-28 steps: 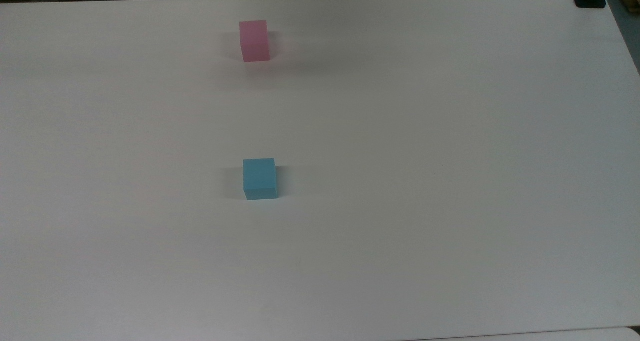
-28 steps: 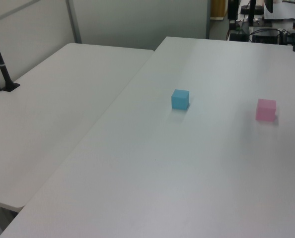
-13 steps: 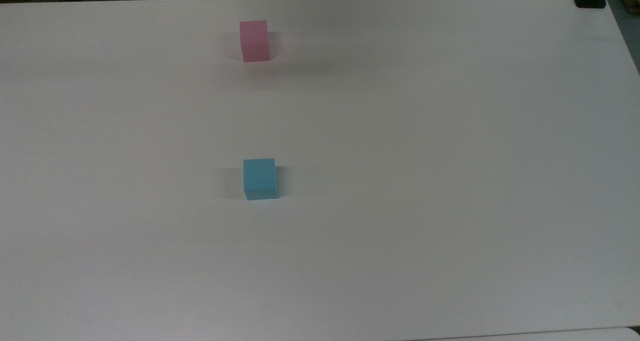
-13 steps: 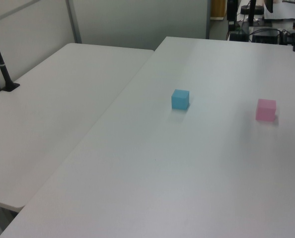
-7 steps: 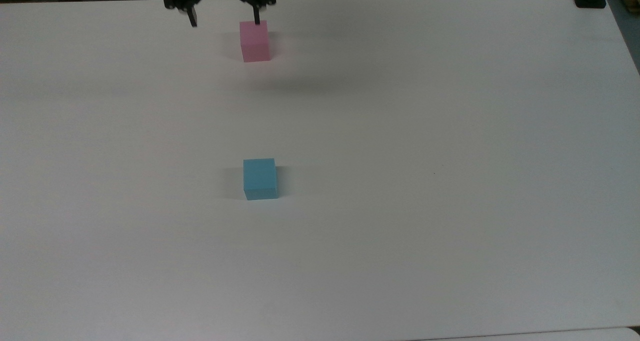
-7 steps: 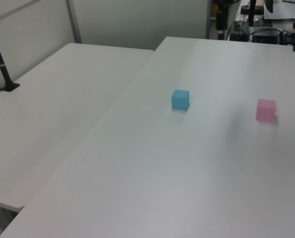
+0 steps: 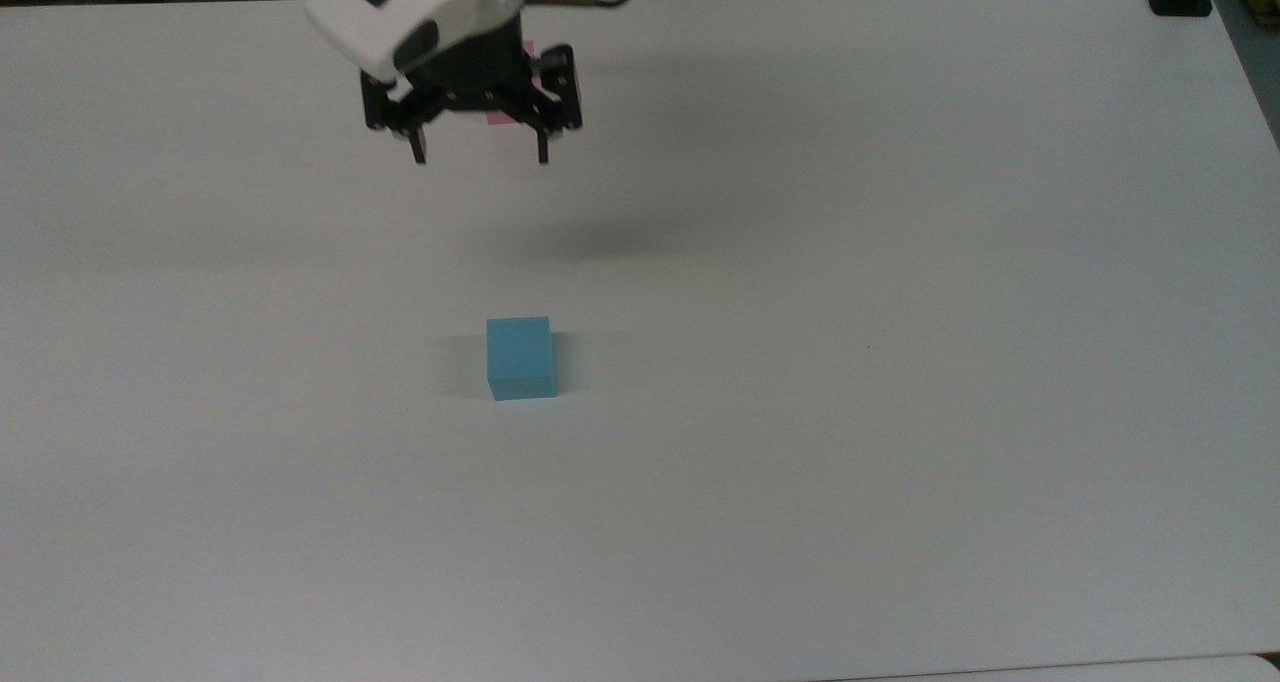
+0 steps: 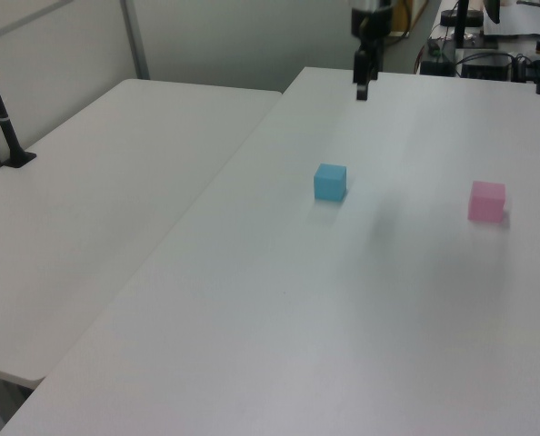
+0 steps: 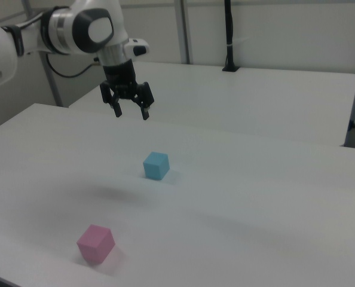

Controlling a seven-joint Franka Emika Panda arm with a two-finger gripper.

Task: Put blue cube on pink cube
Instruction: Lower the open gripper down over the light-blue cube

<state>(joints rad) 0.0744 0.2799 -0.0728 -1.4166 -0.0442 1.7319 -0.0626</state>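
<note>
Right view, matte blue cube (image 9: 156, 165) and pink cube (image 9: 95, 243) apart on smooth white table (image 9: 255, 209), fingers (image 9: 146, 115) spread, empty

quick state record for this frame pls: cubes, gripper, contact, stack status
blue cube: flat on the table, nothing on it
pink cube: on the table, apart from the blue cube; in the top view mostly behind the gripper
gripper: open, empty, in the air above the table
contact: none; gripper clear of both cubes
stack status: not started, both cubes separate on the table
other: a second table adjoins at the left view's left
</note>
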